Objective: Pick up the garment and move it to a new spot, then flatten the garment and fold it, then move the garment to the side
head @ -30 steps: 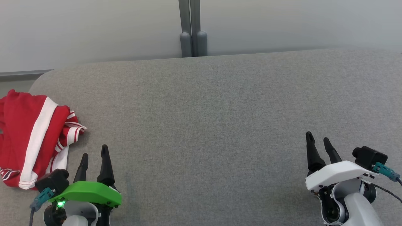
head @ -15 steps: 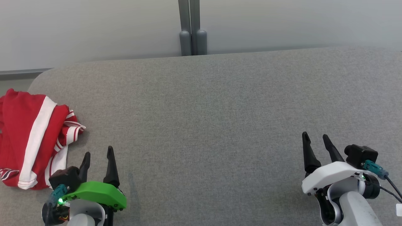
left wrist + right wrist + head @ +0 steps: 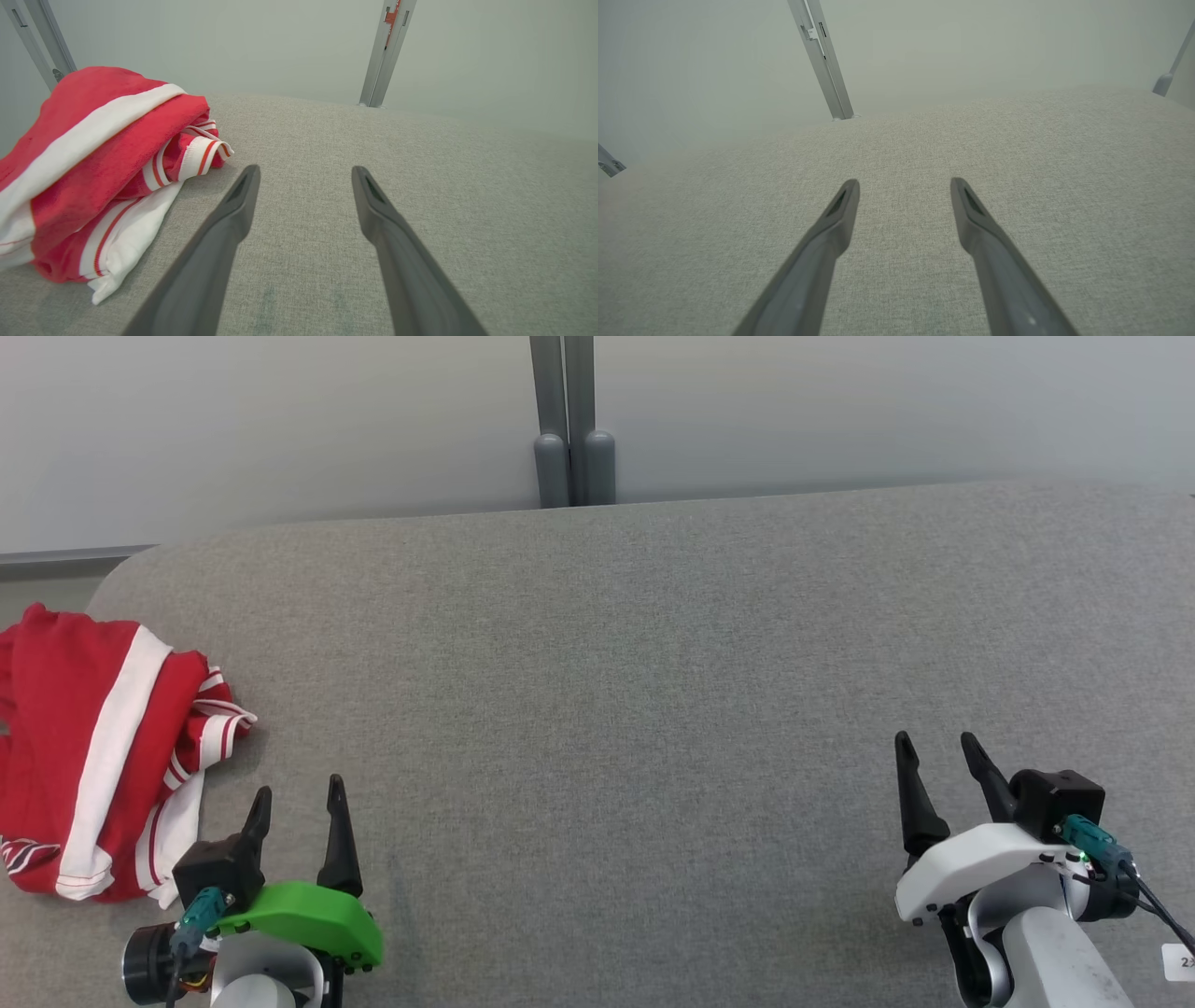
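Head view shows you the grey fabric counter (image 3: pixel 607 663), with the red-and-white garment (image 3: pixel 93 756) bunched at nine o'clock. It looks light, soft and floppy, so pinch the striped cuff (image 3: pixel 222 721). Left hand (image 3: pixel 298 786) at seven and right hand (image 3: pixel 934 739) at five are both spread and empty.

This looks like a lab or test room for robots. A big worktop (image 3: pixel 597 644) covered in soft grey cloth, with round corners, fills the middle. Behind it, at 12 o'clock, a grey metal post (image 3: pixel 565 401) stands against a plain pale wall (image 3: pixel 280 420). At 7 o'clock is the green-topped left end effector (image 3: pixel 299 786). At 5 o'clock is the white-topped right end effector (image 3: pixel 934 738), and a small black camera (image 3: pixel 1057 800) sits on its wrist.
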### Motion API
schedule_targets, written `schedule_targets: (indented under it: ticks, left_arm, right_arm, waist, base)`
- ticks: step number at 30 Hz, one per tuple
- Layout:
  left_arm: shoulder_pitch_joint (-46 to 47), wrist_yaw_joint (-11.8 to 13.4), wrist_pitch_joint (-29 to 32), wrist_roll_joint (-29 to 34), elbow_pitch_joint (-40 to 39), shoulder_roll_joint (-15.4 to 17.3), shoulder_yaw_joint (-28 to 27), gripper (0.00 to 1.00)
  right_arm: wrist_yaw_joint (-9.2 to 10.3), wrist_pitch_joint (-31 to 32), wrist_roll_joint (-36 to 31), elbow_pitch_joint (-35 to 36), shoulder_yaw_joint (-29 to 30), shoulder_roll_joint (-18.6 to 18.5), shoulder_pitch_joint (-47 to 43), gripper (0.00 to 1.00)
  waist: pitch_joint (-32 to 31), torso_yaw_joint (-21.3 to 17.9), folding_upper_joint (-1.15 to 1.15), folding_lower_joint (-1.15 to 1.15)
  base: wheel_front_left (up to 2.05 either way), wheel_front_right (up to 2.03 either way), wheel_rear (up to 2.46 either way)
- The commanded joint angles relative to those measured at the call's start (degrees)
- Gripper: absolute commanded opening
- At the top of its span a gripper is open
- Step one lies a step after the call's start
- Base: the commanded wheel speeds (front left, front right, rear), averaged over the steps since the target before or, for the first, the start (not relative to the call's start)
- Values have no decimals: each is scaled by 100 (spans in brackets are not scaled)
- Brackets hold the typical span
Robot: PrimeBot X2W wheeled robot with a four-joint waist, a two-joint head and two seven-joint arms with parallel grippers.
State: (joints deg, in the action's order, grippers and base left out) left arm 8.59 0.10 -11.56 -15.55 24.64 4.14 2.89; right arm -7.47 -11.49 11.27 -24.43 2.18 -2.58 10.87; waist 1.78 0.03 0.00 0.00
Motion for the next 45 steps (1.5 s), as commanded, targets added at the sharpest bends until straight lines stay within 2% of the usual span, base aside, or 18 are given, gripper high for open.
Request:
schedule_targets:
  ticks: [1,21,29,35,45]
  left_arm:
    - [-27,51,-45,126,-17,30,-8,100]
    - [-149,156,-274,890,-171,-75,-181,100]
    - [-117,135,-365,1263,-102,-96,-181,100]
    - [-73,118,-362,1299,-91,-105,-203,100]
    - [-161,104,-361,1291,-53,-113,-348,100]
  right_arm:
    - [-3,-57,-133,29,22,-33,-3,100]
    - [-3,-285,-682,162,166,-40,-75,100]
    - [-3,-374,-1040,93,125,-41,-63,100]
    - [-3,-377,-1019,75,80,-39,-91,100]
    - [-3,-375,-946,73,-98,-40,-117,100]
  waist:
    - [-2,-1,0,0]
    - [1,-36,0,0]
    - [36,80,0,0]
    - [71,379,0,0]
    - [82,1274,0,0]
  base:
    - [0,0,0]
    - [0,0,0]
    - [0,0,0]
    - [0,0,0]
    - [0,0,0]
